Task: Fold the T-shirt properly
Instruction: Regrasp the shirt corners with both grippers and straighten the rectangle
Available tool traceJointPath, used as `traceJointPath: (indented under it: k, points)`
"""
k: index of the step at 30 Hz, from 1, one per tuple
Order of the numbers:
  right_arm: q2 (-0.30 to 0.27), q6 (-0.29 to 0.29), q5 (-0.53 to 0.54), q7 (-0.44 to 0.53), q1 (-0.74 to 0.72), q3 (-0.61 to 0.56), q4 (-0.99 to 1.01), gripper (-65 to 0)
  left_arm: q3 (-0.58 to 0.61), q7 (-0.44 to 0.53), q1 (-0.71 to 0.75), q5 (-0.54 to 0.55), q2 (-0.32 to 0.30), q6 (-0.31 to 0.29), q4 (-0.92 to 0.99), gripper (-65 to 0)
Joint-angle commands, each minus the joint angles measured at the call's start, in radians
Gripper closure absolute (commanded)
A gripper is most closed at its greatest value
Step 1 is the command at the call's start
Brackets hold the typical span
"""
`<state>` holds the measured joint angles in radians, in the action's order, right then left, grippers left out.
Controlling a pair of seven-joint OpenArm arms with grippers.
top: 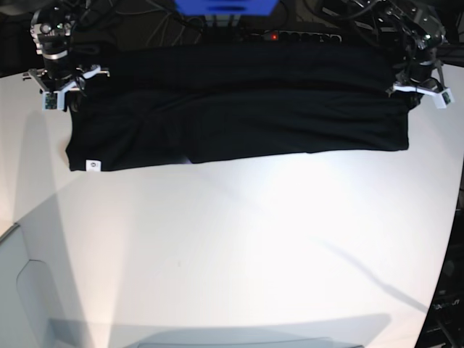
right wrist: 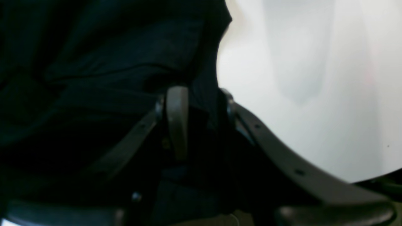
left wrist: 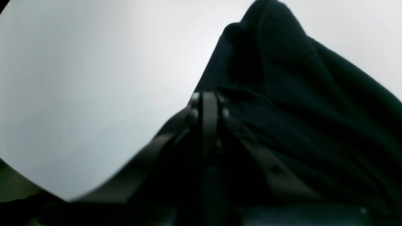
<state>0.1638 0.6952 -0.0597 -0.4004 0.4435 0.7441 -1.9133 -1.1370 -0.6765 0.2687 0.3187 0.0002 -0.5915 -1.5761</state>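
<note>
Black cloth makes a long, narrow band: the T-shirt [top: 246, 127] lies across the far part of the white surface [top: 239, 239], its long axis running roughly from nine to three o'clock in the base view. The left gripper [left wrist: 205, 97] is at the three o'clock end and the right gripper [right wrist: 201, 92] at the nine o'clock end, so the bulk of the shirt stretches toward nine from the left one and toward three from the right one. Neither arm has the whole shirt to itself; each is nearest its own end. The small white label [top: 93, 166] sits at the near corner on the right gripper's side, around five o'clock from that gripper. The left gripper is closed, its tips together with nothing between them. The right gripper is open, its fingers apart over the cloth near the short edge, with no grip made. Both arms come in from twelve o'clock and reach down toward six, their tips well above the shirt. The next move likely calls for the left gripper to open, so that both can draw the layer along the six-to-twelve line, across the long axis; pulling with one side alone could skew the fold.
</note>
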Motion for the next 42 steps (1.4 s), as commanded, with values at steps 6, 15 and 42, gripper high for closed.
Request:
traceJointPath:
  k: [6,15,42]
  points:
    - [-0.007,0.003,0.014,0.021,0.002,0.004,-0.019,-17.1,-0.005,0.021,0.117,0.175,-0.022,-0.005,-0.022,0.0]
    - [-0.007,0.003,0.014,0.021,0.002,0.001,-0.018,-17.1,-0.011,0.021,0.206,0.285,-0.033,-0.005,-0.083,-13.5]
    - [-0.007,0.003,0.014,0.021,0.002,0.001,-0.016,-17.1,0.117,0.021,0.132,0.13,-0.053,-0.005,-0.099,-39.5]
